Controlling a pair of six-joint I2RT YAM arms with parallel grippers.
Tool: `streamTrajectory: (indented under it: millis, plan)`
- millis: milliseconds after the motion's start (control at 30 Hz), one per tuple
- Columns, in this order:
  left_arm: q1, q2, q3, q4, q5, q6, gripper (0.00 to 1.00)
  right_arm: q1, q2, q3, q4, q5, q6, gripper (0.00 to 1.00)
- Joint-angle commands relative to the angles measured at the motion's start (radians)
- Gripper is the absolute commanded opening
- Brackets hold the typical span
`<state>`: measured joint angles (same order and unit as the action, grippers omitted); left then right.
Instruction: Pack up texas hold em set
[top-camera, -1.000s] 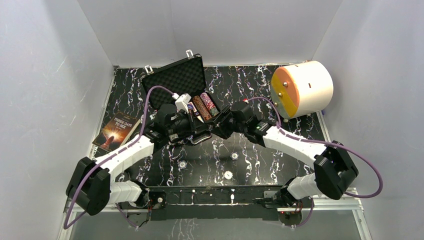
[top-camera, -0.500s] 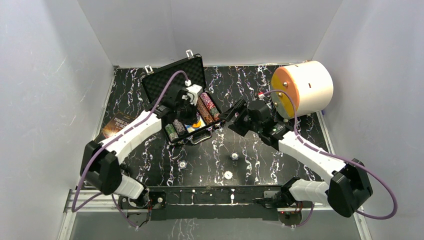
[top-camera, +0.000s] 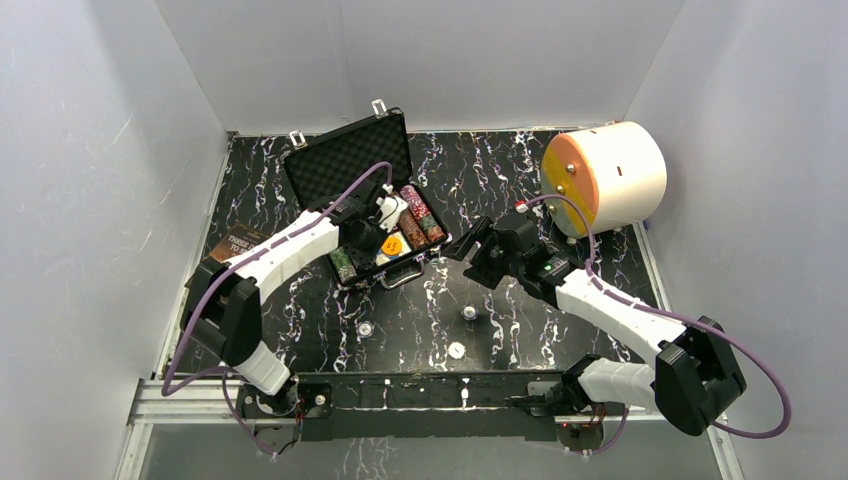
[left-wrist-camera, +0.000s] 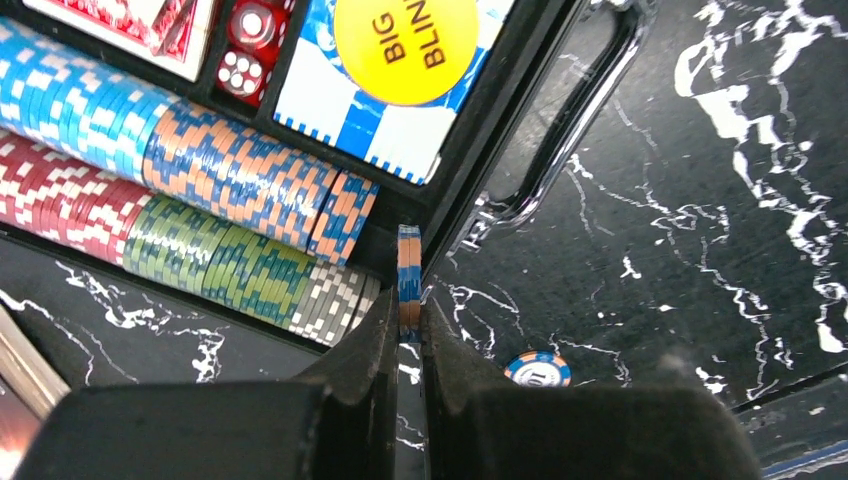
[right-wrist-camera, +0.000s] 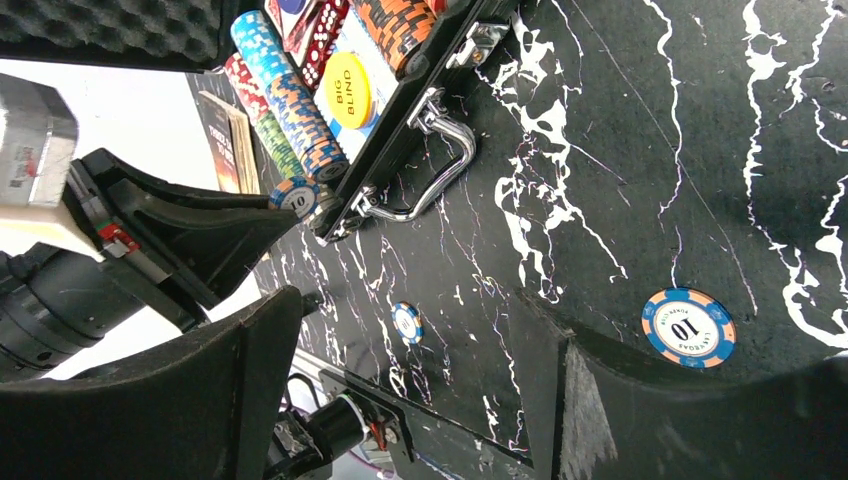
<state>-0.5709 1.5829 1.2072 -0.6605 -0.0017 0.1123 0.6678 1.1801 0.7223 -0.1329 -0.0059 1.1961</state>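
Both arms are of one build. The left arm and right arm have white, rounded link shells alternating with bulky black joint housings. A purple cable runs the length of each arm to the wrist, standing off the shells in places. Both bases are fixed to a black mounting plate with small screw heads, carried on a silver rail at the near edge. The left gripper has matte black fingers, thick at the root and tapering to thin flat tips. The right gripper has the same broad, black, wedge-shaped fingers. In the right wrist view, the left gripper's black body carries a small red mark, and beside it is a white camera block with a printed label.
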Motion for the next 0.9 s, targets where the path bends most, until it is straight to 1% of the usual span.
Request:
streamTrajectory:
  millis: [0, 167, 333, 500, 567, 700, 767, 800, 867]
  plan:
    - [0.005, 0.001, -0.007, -0.051, -0.072, 0.02, 0.0, -0.004, 0.007, 0.011, 0.033, -0.026, -0.014, 0.83]
    - [0.003, 0.018, 0.009, -0.044, -0.116, 0.027, 0.0, -0.004, 0.022, 0.011, 0.034, -0.042, -0.012, 0.82]
    - [0.004, 0.062, 0.034, -0.055, -0.113, 0.033, 0.0, -0.004, 0.023, 0.004, 0.036, -0.044, -0.006, 0.82]
    - [0.004, 0.103, 0.041, -0.068, -0.113, 0.036, 0.03, -0.004, 0.023, 0.001, 0.037, -0.047, -0.006, 0.82]
    - [0.005, 0.111, 0.045, -0.067, -0.137, 0.032, 0.04, -0.004, 0.024, -0.001, 0.038, -0.047, -0.006, 0.82]
    - [0.004, 0.117, 0.062, -0.067, -0.203, 0.013, 0.17, -0.004, 0.031, 0.0, 0.042, -0.054, -0.006, 0.82]
    - [0.004, 0.109, 0.077, -0.072, -0.199, 0.008, 0.27, -0.004, 0.033, 0.0, 0.042, -0.057, -0.007, 0.82]
    - [0.004, 0.106, 0.082, -0.072, -0.197, 0.004, 0.29, -0.004, 0.035, -0.001, 0.042, -0.058, -0.008, 0.82]
    - [0.004, 0.095, 0.098, -0.073, -0.193, 0.004, 0.31, -0.004, 0.036, -0.001, 0.04, -0.058, -0.01, 0.82]
